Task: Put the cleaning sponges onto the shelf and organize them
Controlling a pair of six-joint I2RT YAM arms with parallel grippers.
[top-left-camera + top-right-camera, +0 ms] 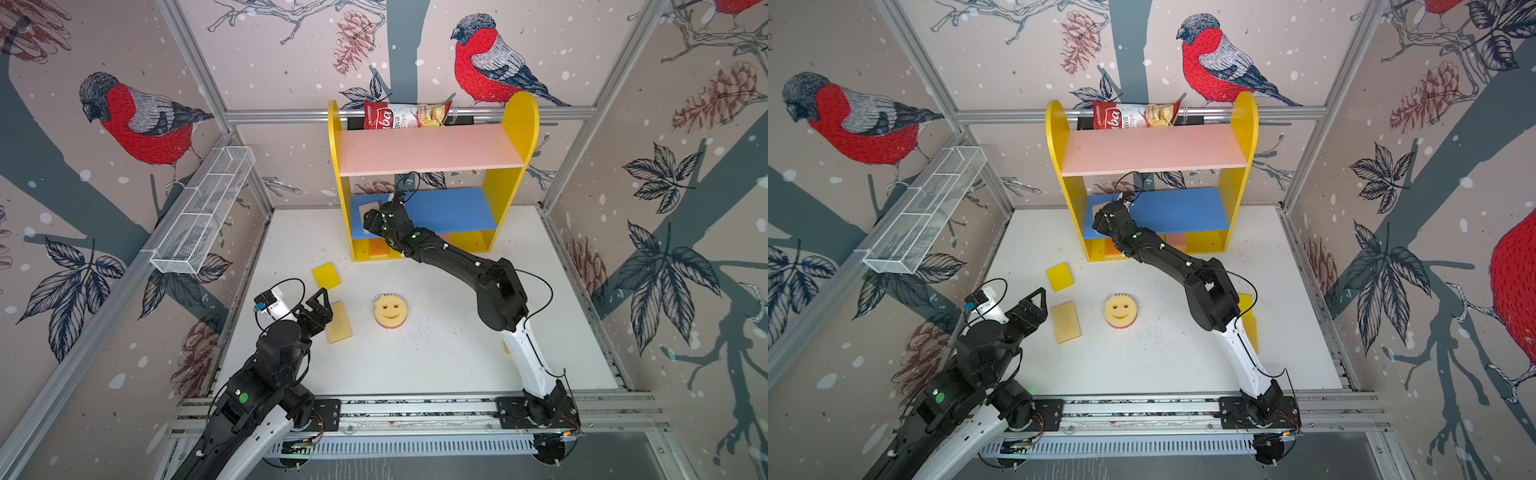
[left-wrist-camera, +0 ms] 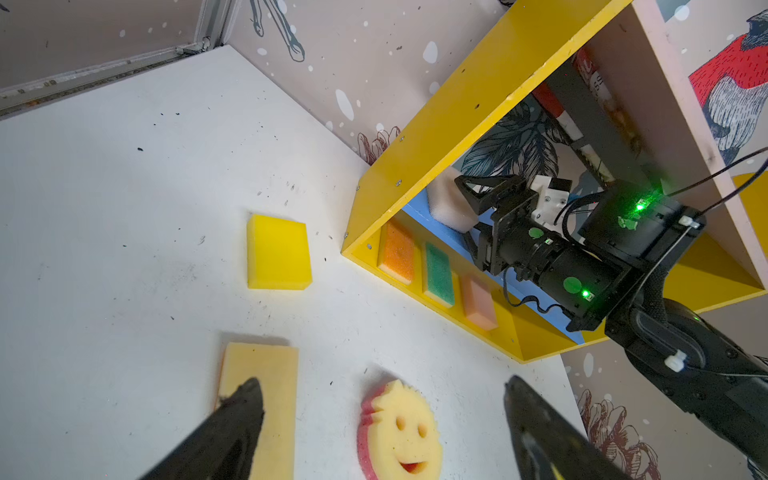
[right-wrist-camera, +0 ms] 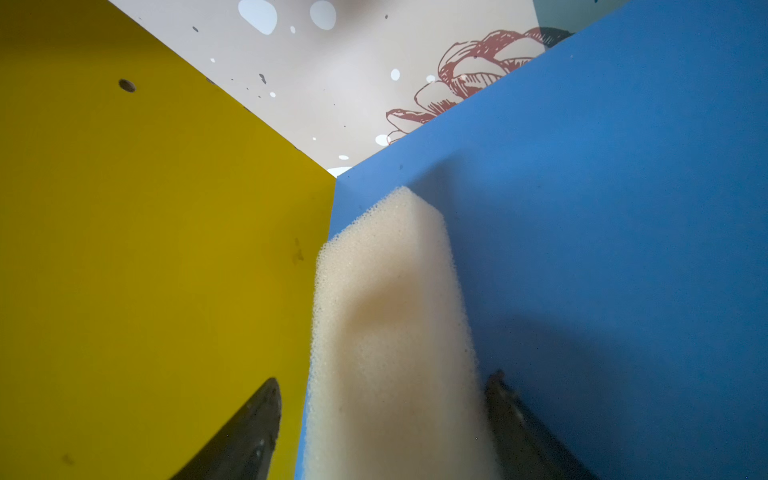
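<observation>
1. Nearest is the cream sponge, lying between the fingers of the right gripper. The fingers stand apart on either side of it. A strip of the yellow side panel shows between one finger and the foam, so nothing is clamped.
2. It rests on the blue middle board of the shelf, just beside that panel.
3. Handling, as I judge it: open-pored foam, very light, soft and springy, neither slippery nor fragile. A hard squeeze would only dent it. It is best taken across its narrow width, at mid-length.
4. The left gripper has its fingers wide apart and holds nothing. Under one fingertip lies the pale yellow sponge. Between the fingertips lies the round smiley sponge, and beyond them the bright yellow sponge. All three lie on the table, outside the shelf.
5. The yellow base holds three sponges side by side: the orange sponge, the green sponge and the salmon sponge.
6. The pink upper board carries no sponge, and the chips bag sits at its back edge. The wire-mesh basket on the side wall shows no sponge inside.
7. One more yellow sponge lies on the table, partly hidden behind the right arm and well away from both sets of fingers.
</observation>
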